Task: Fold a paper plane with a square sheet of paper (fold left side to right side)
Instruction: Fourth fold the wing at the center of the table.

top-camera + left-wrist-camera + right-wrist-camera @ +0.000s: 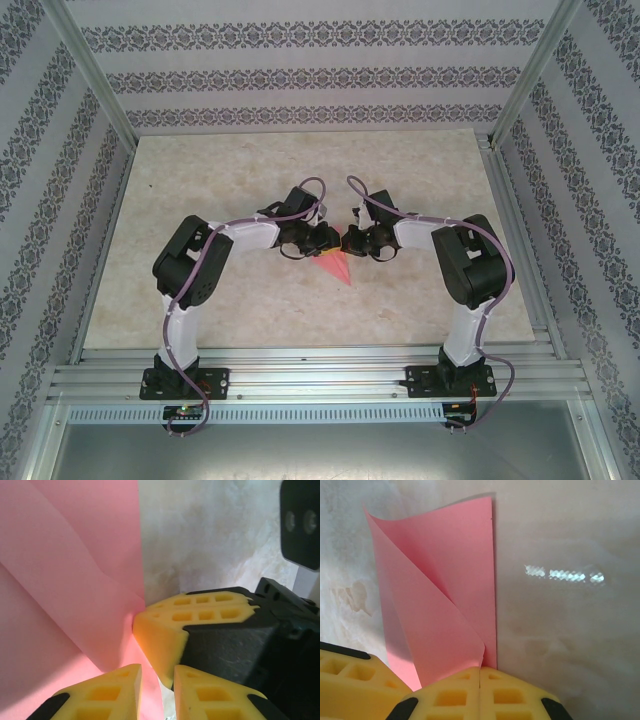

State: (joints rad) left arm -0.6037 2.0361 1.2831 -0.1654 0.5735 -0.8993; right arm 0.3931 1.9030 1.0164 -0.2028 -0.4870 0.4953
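The salmon-pink sheet of paper (pixel 338 270) lies partly folded at the table's middle, its point toward the near edge. In the right wrist view a flap of the paper (pixel 450 580) curls up and over toward its straight right edge. My right gripper (pixel 480 672) is shut, its tips on the paper where flap and edge meet; I cannot tell if it pinches it. My left gripper (pixel 157 672) stands slightly open, with the paper's (pixel 75 570) edge running through the gap. The right gripper's fingers (pixel 165 630) touch the paper just ahead. Both grippers (pixel 328 240) (pixel 350 241) meet tip to tip.
The marble-patterned table top (pixel 300 170) is boxed in by patterned walls and metal posts. An aluminium rail (pixel 320 370) carrying both arm bases runs along the near edge. A shiny reflection of light shows on the table right of the paper in the right wrist view.
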